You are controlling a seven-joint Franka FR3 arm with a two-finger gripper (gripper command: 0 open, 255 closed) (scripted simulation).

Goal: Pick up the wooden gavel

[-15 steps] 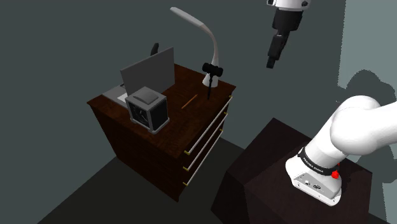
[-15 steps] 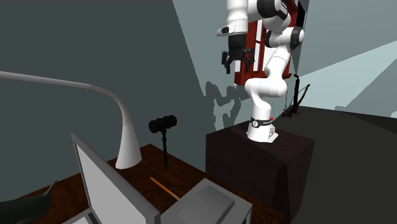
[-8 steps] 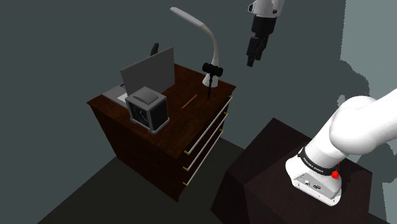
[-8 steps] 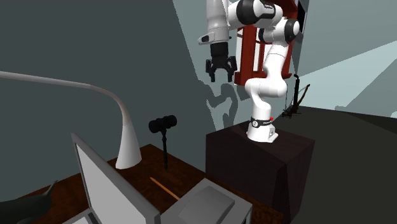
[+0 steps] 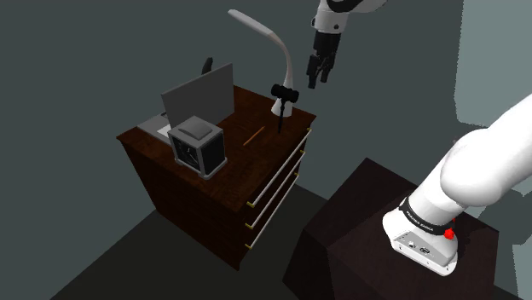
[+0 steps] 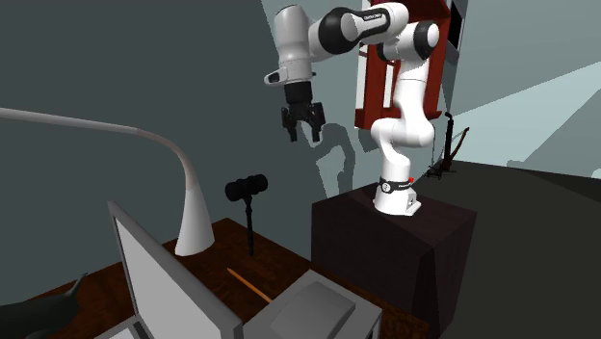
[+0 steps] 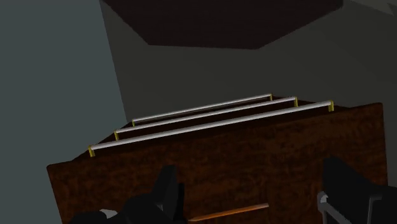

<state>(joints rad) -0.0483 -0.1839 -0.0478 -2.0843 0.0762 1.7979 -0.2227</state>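
The gavel is black and stands upright on the dark wooden dresser, head up, beside the lamp's base. In the second exterior view the gavel rises from the dresser top, just to the right of the lamp's foot. My gripper hangs in the air above the gavel's head and to its right, clear of it. Seen in the second exterior view, the gripper points down, open, with nothing between its fingers. The wrist view looks down on the dresser top and its drawer rails.
A white gooseneck lamp, an open grey laptop, a dark box clock and a thin brown stick share the dresser top. The dark stand sits to the shoulder view's right. A red shelf stands behind the arm.
The arm has swung the gripper to the shoulder view's left, closer to the gavel's head. The fingers stay apart. Nothing on the dresser has moved.
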